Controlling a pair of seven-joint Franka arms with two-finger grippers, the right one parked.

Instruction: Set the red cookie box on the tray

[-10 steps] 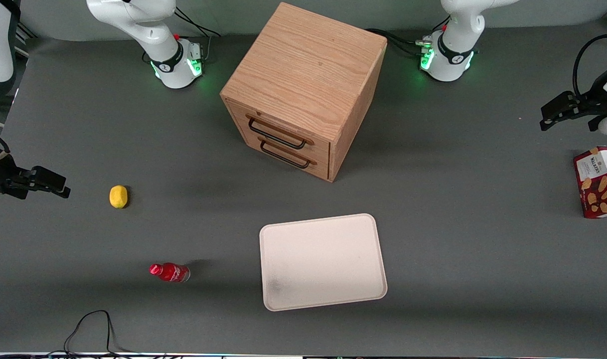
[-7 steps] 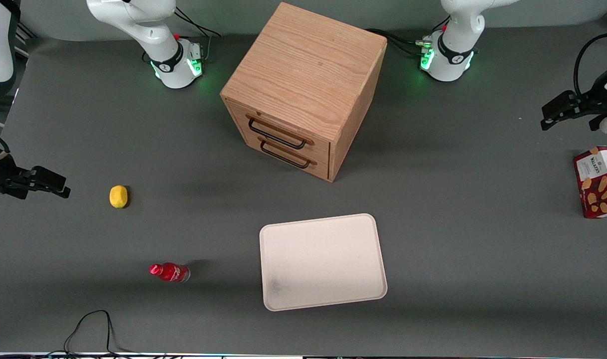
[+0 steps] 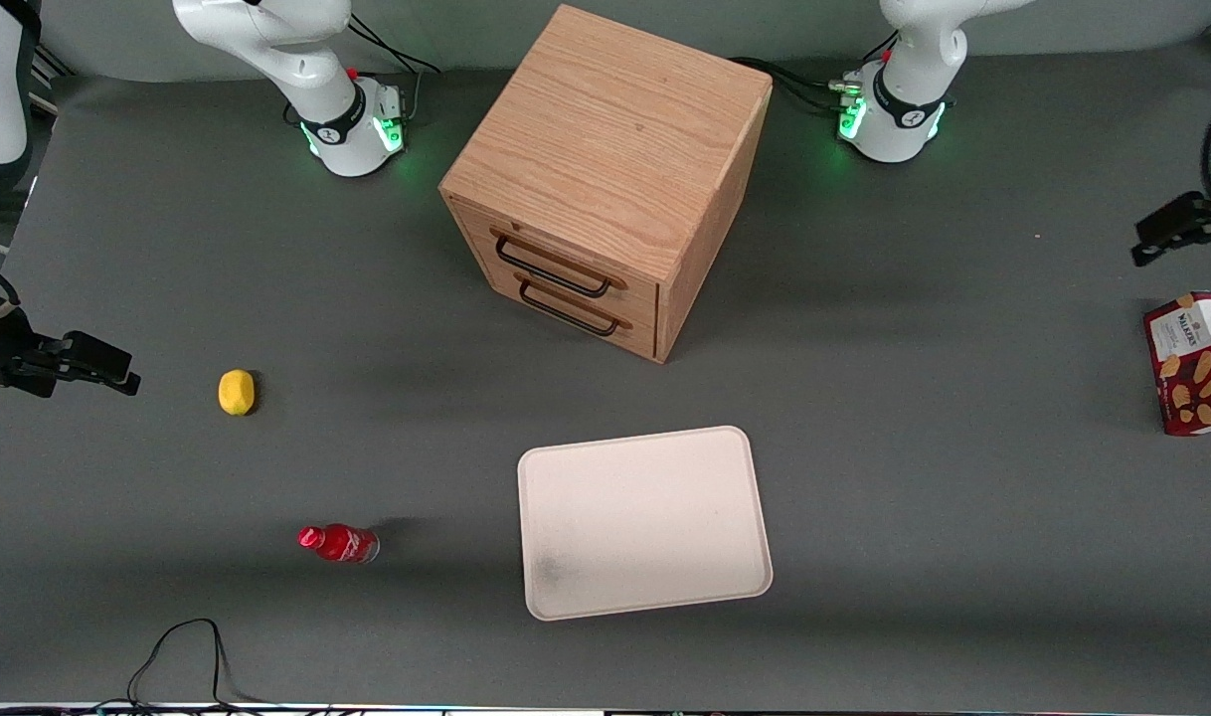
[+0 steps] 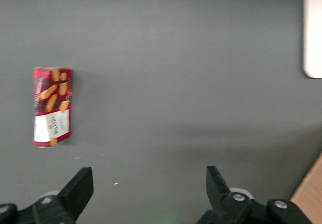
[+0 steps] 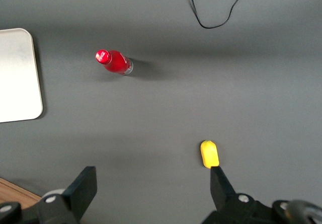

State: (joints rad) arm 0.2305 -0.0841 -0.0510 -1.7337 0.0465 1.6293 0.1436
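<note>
While tool (image 4: 146, 194) hovers spread, flat red cookie box (image 3: 1191, 363), smooth rounded tray (image 3: 643, 521)

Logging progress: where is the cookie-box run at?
Nothing done yet. The red cookie box lies on the table at the working arm's end, apart from the bare tray. In hand: the open, empty pincer hangs above the table, short of the box. Left: grasp, carry, place.

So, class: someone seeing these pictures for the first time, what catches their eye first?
The big wooden drawer cabinet in the middle of the table, with the pale tray nearer the front camera. The red cookie box lies at the working arm's end, the open gripper above the table beside it.
</note>
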